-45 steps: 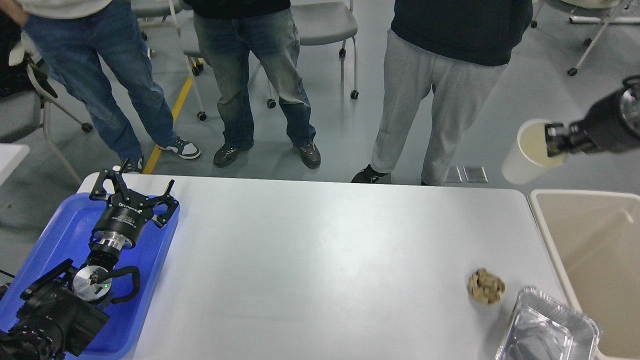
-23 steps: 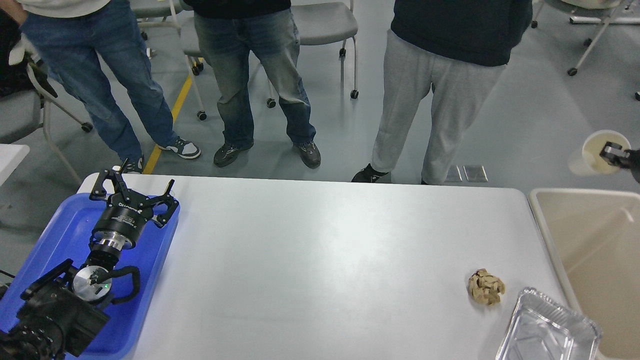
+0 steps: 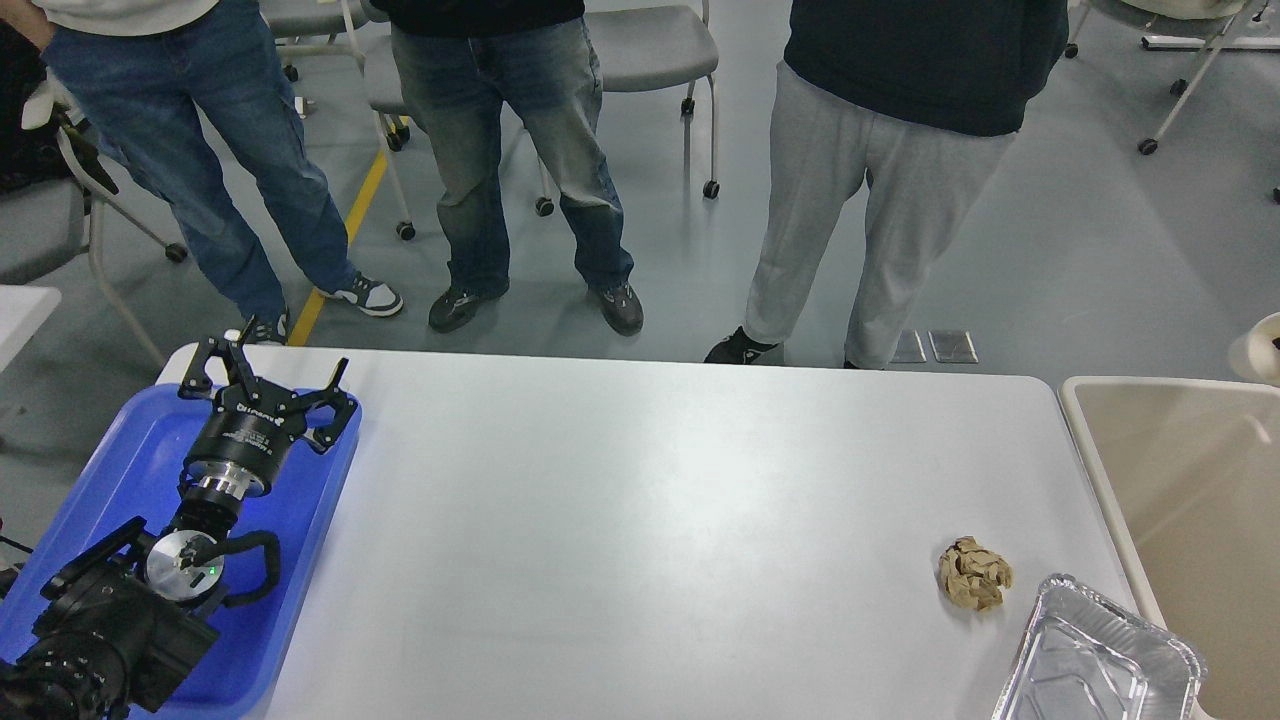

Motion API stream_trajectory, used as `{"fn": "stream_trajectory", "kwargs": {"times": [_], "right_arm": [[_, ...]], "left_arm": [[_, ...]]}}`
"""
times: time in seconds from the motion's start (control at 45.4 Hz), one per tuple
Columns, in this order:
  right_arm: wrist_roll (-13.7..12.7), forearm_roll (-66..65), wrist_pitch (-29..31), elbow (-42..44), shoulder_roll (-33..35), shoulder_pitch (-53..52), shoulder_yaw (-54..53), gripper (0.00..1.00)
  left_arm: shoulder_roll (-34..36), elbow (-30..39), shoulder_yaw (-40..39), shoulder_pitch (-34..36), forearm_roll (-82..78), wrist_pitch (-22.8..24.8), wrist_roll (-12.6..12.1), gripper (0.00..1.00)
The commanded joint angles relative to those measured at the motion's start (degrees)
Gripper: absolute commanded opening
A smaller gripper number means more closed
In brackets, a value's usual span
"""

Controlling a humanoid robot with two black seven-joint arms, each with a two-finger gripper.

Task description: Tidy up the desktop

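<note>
Biggest thing in my feed is the white worktop (image 3: 640, 520), filling the middle of the head view w/ three ppl standing along its far edge. Beige bin (image 3: 1180, 520) sits right against its right side. Blue tray (image 3: 110, 470) lies on the left end of the worktop, hanging past that edge, and my left arm reaches out above it. Left gripper (image 3: 268, 380) is over the tray's far corner, fingers spread apart, nothing btwn them. Foil container (image 3: 1095, 665) is at the near right corner, cut off by the frame. Crumpled brown paper ball (image 3: 974, 573) lies just beside it on the worktop. Tiny bit of a pale cup (image 3: 1262, 348) pokes in at the right border above the bin; can't see my right gripper at all.
</note>
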State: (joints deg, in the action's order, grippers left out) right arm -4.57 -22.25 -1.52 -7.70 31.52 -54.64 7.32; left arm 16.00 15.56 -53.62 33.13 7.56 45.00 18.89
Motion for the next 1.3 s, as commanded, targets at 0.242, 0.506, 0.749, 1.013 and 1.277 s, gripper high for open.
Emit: {"fn": "stream_trajectory", "kwargs": {"times": [0.242,0.506,0.749,1.013,1.277], "right_arm": [[-5.2,28.2,-2.0,6.6,-3.6,10.6,-11.3,0.0],[-5.8,28.8,-2.9,6.6,-4.0,12.7,-18.7,0.0],[-5.6,28.8,-3.1,6.6,-4.7,14.6,-21.1,0.0],[-5.4,28.8,-3.8,6.6,-5.6,15.7,-21.0,0.0],[-5.0,28.8,-4.1,6.6,-6.3,15.6,-21.1,0.99]], "left_arm": [[0.0,0.0,0.1,0.0,0.0,0.0,0.0,1.0],[0.0,0.0,0.1,0.0,0.1,0.0,0.0,1.0],[0.0,0.0,0.1,0.0,0.0,0.0,0.0,1.0],[0.0,0.0,0.1,0.0,0.0,0.0,0.0,1.0],[0.0,0.0,0.0,0.0,0.0,0.0,0.0,1.0]]}}
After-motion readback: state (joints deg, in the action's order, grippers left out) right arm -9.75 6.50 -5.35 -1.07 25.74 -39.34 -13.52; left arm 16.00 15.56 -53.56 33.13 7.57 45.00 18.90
